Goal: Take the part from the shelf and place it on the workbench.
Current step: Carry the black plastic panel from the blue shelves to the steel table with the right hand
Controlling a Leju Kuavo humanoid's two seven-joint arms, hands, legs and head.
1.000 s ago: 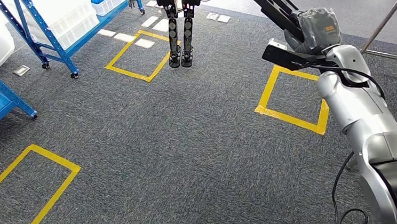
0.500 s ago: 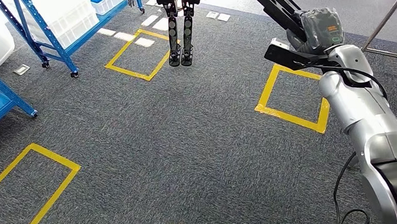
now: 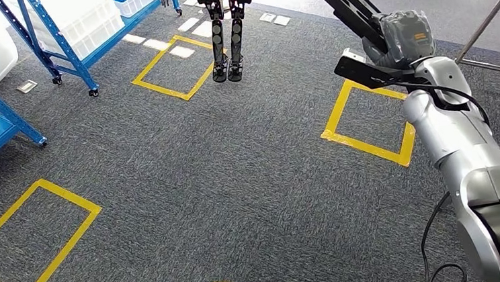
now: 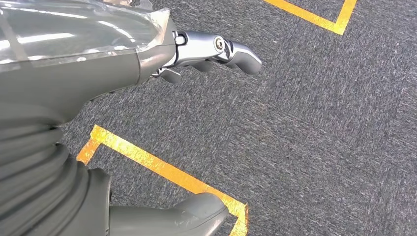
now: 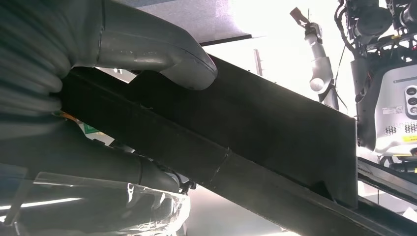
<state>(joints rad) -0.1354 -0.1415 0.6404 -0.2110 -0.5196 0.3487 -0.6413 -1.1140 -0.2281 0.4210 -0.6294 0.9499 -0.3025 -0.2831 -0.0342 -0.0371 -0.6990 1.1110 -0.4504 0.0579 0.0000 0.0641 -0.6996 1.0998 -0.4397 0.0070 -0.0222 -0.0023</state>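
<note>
The part is a long black bar slanting from my right hand toward the top of the head view. My right hand, wrapped in clear film, grips it at its lower end, raised above the carpet on the right. In the right wrist view the black part crosses the picture with my thumb lying over its edge. My left hand hangs above the grey carpet, its fingers and thumb apart with nothing between them.
Blue shelf racks with white bins stand at the far left. Another robot's dark legs hang at the top centre. Yellow tape squares mark the grey carpet. A slanted metal pole stands at the right.
My right hand with the black part has drifted slightly to the right. The floor and the shelves stay where they were.
</note>
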